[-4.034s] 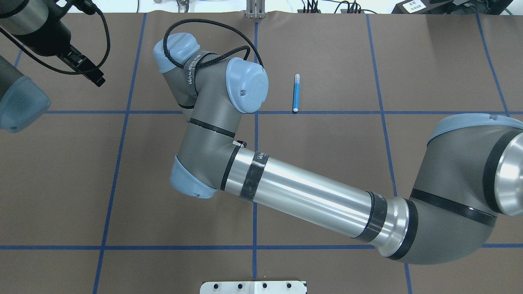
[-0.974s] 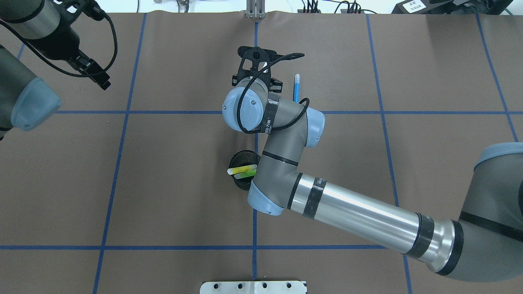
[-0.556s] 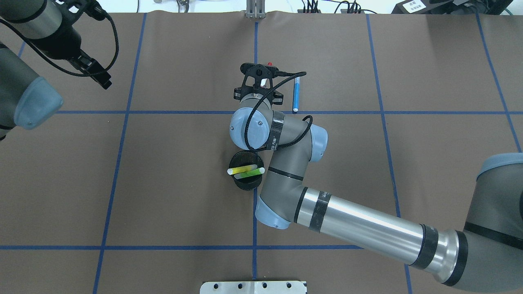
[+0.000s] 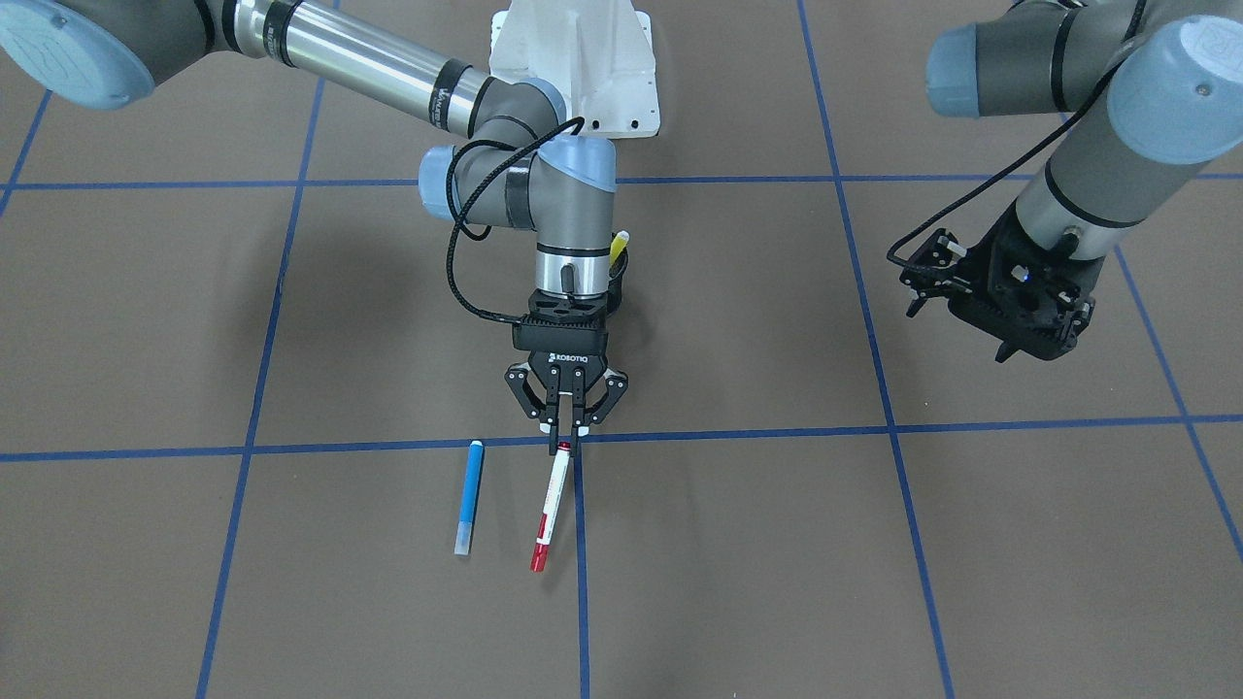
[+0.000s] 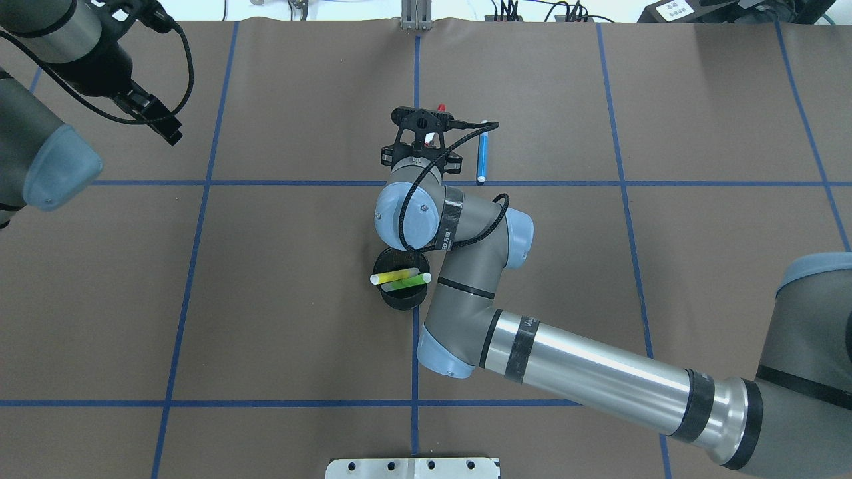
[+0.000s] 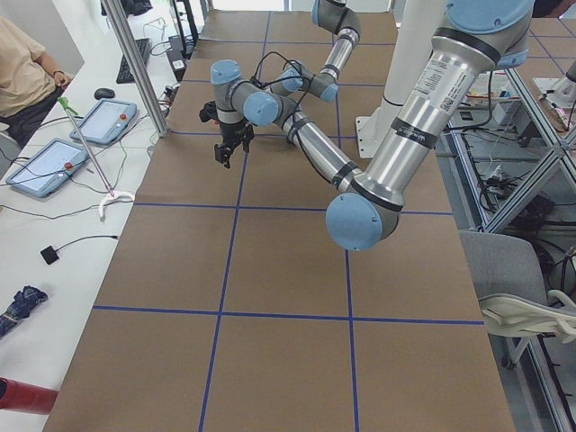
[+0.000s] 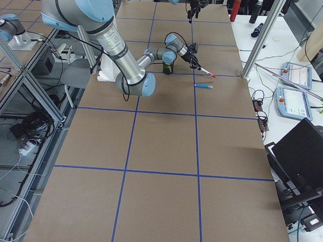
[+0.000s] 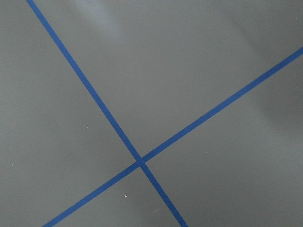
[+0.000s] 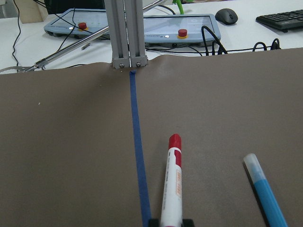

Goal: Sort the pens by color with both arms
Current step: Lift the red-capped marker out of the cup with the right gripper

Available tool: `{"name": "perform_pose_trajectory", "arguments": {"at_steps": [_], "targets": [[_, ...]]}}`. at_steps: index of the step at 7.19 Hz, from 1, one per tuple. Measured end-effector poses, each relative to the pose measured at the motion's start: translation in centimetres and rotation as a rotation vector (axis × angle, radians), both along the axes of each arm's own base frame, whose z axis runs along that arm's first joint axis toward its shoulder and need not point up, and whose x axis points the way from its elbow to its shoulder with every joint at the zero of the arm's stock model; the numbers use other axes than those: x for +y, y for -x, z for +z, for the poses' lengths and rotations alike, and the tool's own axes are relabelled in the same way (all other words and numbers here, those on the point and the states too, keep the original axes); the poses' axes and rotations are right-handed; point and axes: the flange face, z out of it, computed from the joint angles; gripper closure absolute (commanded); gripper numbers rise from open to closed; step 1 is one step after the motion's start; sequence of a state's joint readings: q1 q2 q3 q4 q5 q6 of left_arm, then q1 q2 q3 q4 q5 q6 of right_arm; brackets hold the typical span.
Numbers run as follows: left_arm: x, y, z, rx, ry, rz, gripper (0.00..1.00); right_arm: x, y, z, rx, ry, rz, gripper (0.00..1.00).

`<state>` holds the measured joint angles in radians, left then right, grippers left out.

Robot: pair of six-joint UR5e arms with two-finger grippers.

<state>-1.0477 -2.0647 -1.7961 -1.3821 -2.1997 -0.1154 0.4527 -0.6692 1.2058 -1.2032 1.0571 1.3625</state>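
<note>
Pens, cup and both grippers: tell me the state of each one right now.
White pen: clamped at its white end, red cap away from the robot.
Blue pen: lying loose, untouched.
Yellow pen: leaning in the cup.
Green pen: leaning in the cup.
Black mesh cup: upright, two pens inside.
Right gripper: shut on the white pen.
Left gripper: empty, wide open.

— What is the bench (image 5: 266,299) like?
— Brown covering, crossed by blue tape lines (image 5: 192,266) in a wide grid.
— Anything standing on it?
— A black mesh cup (image 5: 399,305), set on one tape line near the middle. A white bolted pedestal (image 4: 575,68) sits at one long edge.
— And past the far edge?
— An aluminium post (image 9: 125,33), flat panels with red buttons (image 9: 182,26), a mouse (image 9: 228,15) and a keyboard (image 9: 281,20). A person in a beige shirt (image 6: 22,67) sits at the side desk, and a grey chair (image 6: 504,270) stands opposite.
</note>
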Motion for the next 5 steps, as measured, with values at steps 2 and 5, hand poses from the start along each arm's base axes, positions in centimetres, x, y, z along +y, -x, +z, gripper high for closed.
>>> {"name": "perform_pose_trajectory", "arguments": {"at_steps": [2,5], "targets": [[0.1,0.0,-0.1,0.002,-0.002,-0.001,0.01,-0.2,-0.3,-0.6,-0.013,-0.003,0.003,0.01],[0.2,0.0,-0.9,0.012,0.012,-0.025,0.01,-2.7,-3.7,-2.6,-0.079,0.039,-0.055,0.0]]}}
